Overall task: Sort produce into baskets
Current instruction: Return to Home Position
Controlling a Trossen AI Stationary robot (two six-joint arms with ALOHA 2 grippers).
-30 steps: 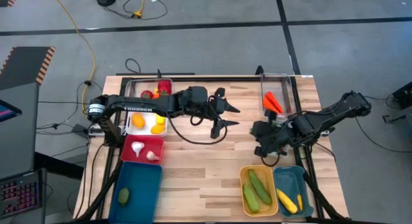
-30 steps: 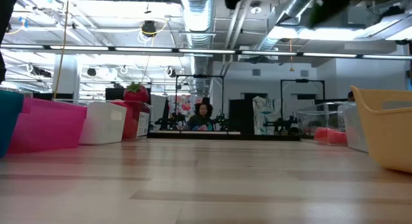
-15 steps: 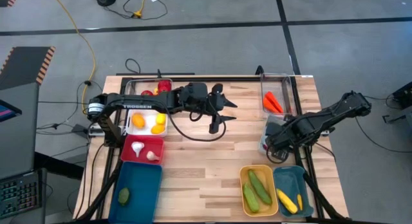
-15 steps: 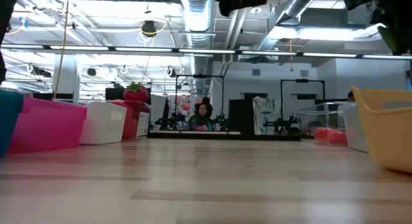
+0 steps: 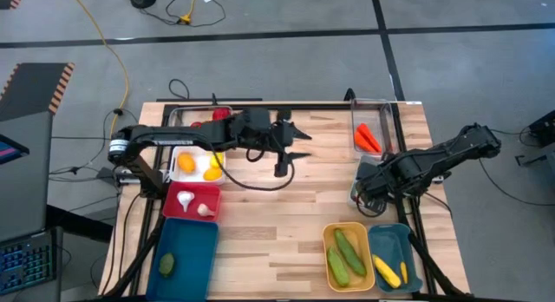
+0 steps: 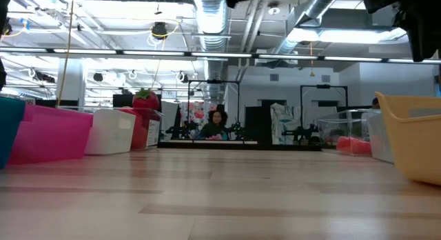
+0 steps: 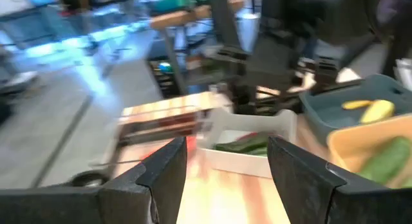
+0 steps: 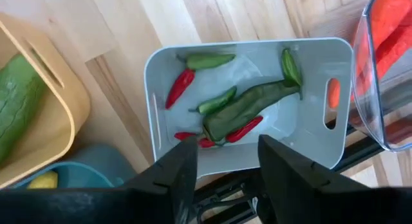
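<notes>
Sorting looks done, so it is time for the arms to go home.

The right gripper (image 8: 225,143) hangs over the pale grey plastic tray (image 8: 152,76) on the right side of the wooden table (image 5: 260,224). Its fingers are wide apart and hold nothing. Inside the tray lie thin, curved green chillies (image 8: 248,105) and red chillies (image 8: 179,87). The left gripper (image 5: 293,153) hangs above the table's back middle, wide apart and empty too. I think each arm must next lift up and pull back, without bumping a tray.

The wooden surface (image 5: 277,217) bears a clear basket (image 5: 173,119), white basket (image 5: 198,180), pink basket (image 5: 199,193) and teal basket (image 5: 196,246) down its left edge, and four more baskets (image 5: 327,242) down its right.
</notes>
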